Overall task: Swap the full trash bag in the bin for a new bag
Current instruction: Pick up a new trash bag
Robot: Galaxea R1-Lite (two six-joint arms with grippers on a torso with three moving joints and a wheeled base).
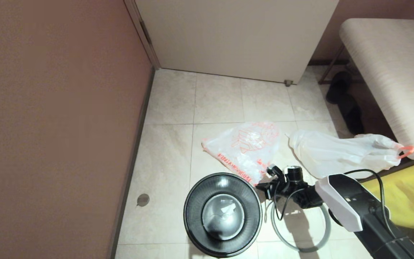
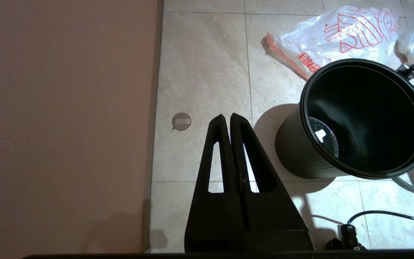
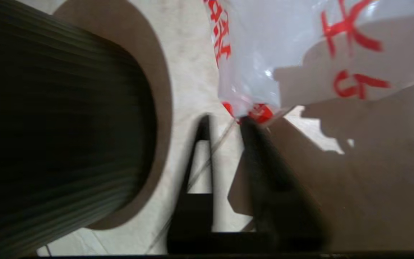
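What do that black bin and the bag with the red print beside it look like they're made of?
The bin looks like black moulded plastic with a glossy finish: light glints off its base and finely ribbed inner wall. The printed bag looks like thin translucent plastic film: it lies crumpled and wrinkled on the floor tiles, shiny in spots, with the tiles faintly showing through. Neither can be told for sure by look alone.

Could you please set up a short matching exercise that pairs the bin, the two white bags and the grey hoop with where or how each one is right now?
Things:
1. bin
2. new bag
3. full trash bag
4. grey hoop

States:
A. lies flat on the tiles beside the bin
B. stands upright, unlined
C. corner at the right hand's fingertips
D. lies by the bench, orange tab at its end

Pairs: 1-B, 2-C, 3-D, 4-A
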